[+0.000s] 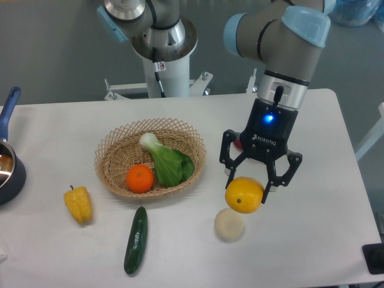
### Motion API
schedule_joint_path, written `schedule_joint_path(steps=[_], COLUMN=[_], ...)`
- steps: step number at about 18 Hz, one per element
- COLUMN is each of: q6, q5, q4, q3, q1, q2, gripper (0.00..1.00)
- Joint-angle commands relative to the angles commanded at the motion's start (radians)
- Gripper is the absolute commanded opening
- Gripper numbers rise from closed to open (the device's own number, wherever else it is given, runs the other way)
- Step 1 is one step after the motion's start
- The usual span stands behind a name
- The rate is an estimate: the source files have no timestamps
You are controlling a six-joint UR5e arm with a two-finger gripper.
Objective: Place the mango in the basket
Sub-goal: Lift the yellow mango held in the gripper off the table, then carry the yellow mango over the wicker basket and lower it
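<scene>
Fixed camera view of a white bench [312,240]. The arm reaches down from the far right, and its end effector [247,187] has its two fingers spread around the mango [244,195], one on each side; the fruit sits between the fingertips, gripped. The mango hangs clear of the bench. Just near of it lies a pale round object [229,225], partly covered by the fruit. The basket [114,150] stands left of the end effector, apart from it, near the middle of the bench. Inside it are an orange [140,179] at the near left and a leafy green vegetable [166,161] stretching from the far side to the near right. A yellow pepper [78,204] lies near left of the basket. A cucumber [136,240] lies near of the basket. A dark pot with a blue handle [8,162] shows at the left edge.
</scene>
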Motion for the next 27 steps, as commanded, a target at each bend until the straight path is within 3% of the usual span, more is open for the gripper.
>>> schedule_joint_path(steps=[14, 23, 25, 27], q6=[-0.008, -0.005, -0.002, 0.0], q5=[0.017, 0.271, 0.322, 0.391], q4=[-0.003, -0.009, -0.011, -0.009], q3=[-0.017, -0.025, -0.049, -0.113], q1=[-0.009, -0.104, -0.129, -0.155], q2=[0.002, -0.008, -0.003, 0.009], gripper=[0.14, 0.14, 0.14, 0.14])
